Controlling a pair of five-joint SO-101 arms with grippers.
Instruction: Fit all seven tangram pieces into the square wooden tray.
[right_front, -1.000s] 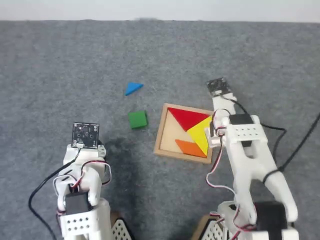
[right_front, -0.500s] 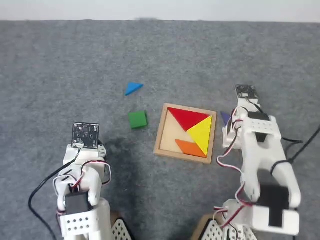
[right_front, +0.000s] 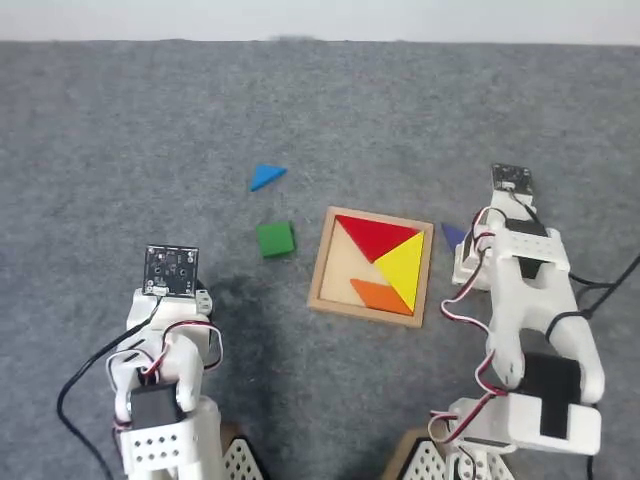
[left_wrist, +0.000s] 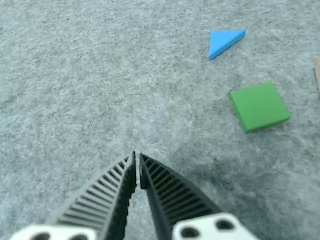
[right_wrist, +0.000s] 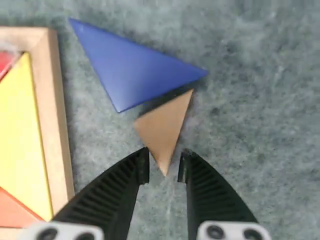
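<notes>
The square wooden tray (right_front: 322, 262) holds a red triangle (right_front: 372, 236), a yellow triangle (right_front: 403, 265) and an orange piece (right_front: 380, 295). Left of it on the grey mat lie a green square (right_front: 275, 239) and a light blue triangle (right_front: 266, 177). Just right of the tray a dark blue triangle (right_wrist: 132, 70) touches a small tan triangle (right_wrist: 164, 127). My right gripper (right_wrist: 164, 162) hangs over them, slightly open, with the tan triangle's point between its fingertips but untouched. My left gripper (left_wrist: 136, 159) is shut on nothing, at the near left, short of the green square (left_wrist: 259, 106).
The tray's rim (right_wrist: 55, 100) runs close beside the dark blue triangle. The right arm (right_front: 520, 270) stands right of the tray, the left arm (right_front: 165, 330) at the front left. Bare grey mat stretches toward the far side.
The right arm has swung rightward off the tray and now hangs over the dark blue triangle beside it. The left arm and the pieces have not moved.
</notes>
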